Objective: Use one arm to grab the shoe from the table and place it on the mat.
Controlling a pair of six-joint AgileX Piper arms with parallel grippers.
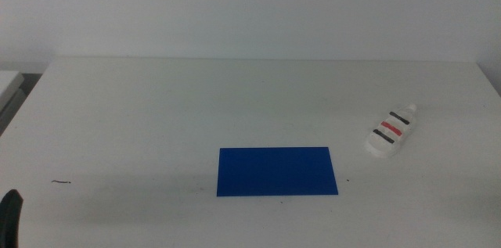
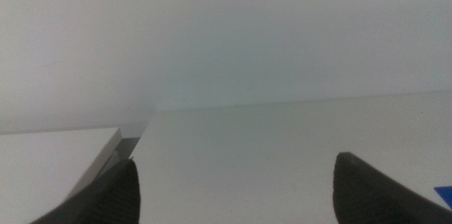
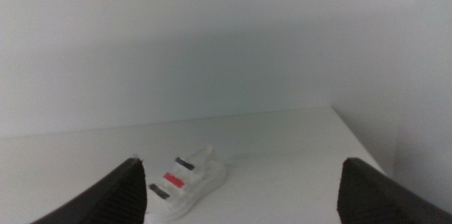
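Note:
The white shoe [image 1: 391, 132] with two black straps and one red strap lies on the right side of the white table [image 1: 235, 99], slanted. The blue mat [image 1: 276, 171] lies flat at the front middle, left of the shoe and apart from it. The left gripper [image 1: 11, 215] shows only as a dark tip at the bottom left corner of the middle view; in its wrist view [image 2: 236, 189] the jaws stand wide apart and empty. The right arm is out of the middle view; in its wrist view the right gripper [image 3: 244, 196] is open, with the shoe [image 3: 185, 185] ahead between the jaws.
A small dark mark [image 1: 61, 181] lies on the table at the front left. A second white surface [image 2: 49, 164] adjoins the table's left edge. A corner of the mat [image 2: 445, 194] shows in the left wrist view. A white wall stands behind the table.

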